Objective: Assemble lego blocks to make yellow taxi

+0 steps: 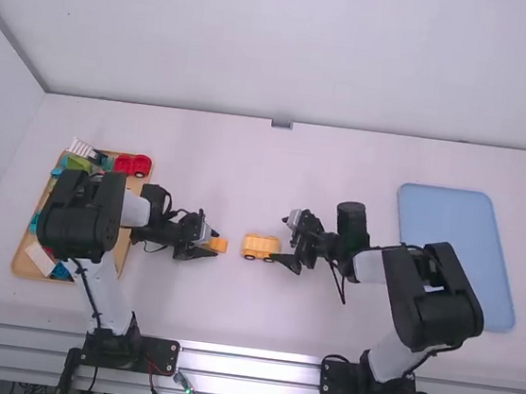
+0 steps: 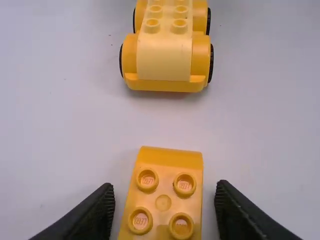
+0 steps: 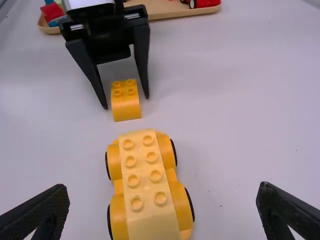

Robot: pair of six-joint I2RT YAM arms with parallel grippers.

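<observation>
The taxi seems to be at the stage of topping its body. The wheeled yellow base [image 3: 150, 185] stands on the tabletop [image 1: 246, 176] near the middle, a pale studded piece running along its top. A small yellow block [image 2: 162, 202] with four studs lies just off one end of it, studs up, apart from the base.

The left end effector [image 2: 165, 192] is about half open, a finger on either side of the block with a gap at each. The right end effector [image 3: 164, 192] is spread wide, at the base's other end and holding nothing; from above, how near its fingers come to the wheels is hard to judge.

The next move probably calls for closing on the block, lifting it and pressing it onto the base's studs, with the right one steadying the base.

The two end effectors face each other closely, so the approach should be from above. Bare tabletop lies behind and in front of the pair. The wooden tray [image 1: 17, 261] bounds the left side, the blue tray [image 1: 451, 257] the right.
</observation>
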